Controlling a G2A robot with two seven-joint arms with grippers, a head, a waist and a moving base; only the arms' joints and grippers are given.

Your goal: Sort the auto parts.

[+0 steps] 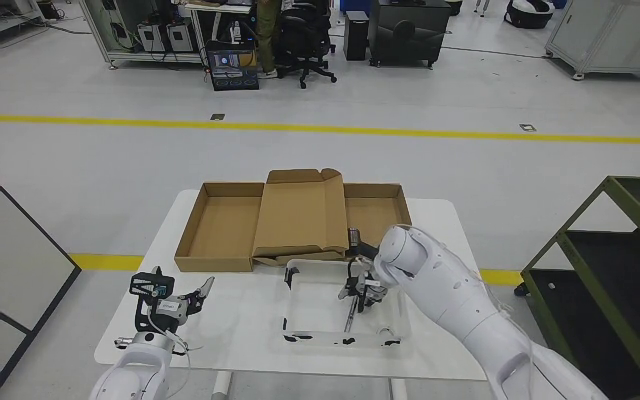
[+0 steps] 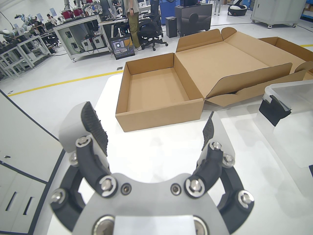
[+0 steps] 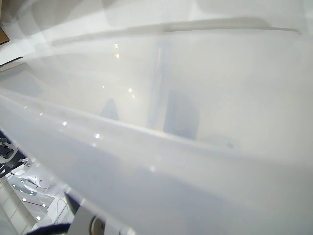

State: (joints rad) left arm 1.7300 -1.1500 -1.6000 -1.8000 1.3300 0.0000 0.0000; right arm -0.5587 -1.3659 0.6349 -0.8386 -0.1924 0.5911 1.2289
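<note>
Auto part, a thin dark rod (image 1: 348,312), is down inside the clear bin (image 1: 310,300), right below the right gripper (image 1: 360,292). Clamped on it or not, I cannot tell. The bin sits mid-tabletop, toward the front edge. Over the front left corner of the tabletop (image 1: 240,320) hangs the left gripper (image 2: 149,112), spread wide apart, nothing in it. An opened cardboard box (image 1: 300,215) lies along the back edge, just behind the bin.
</note>
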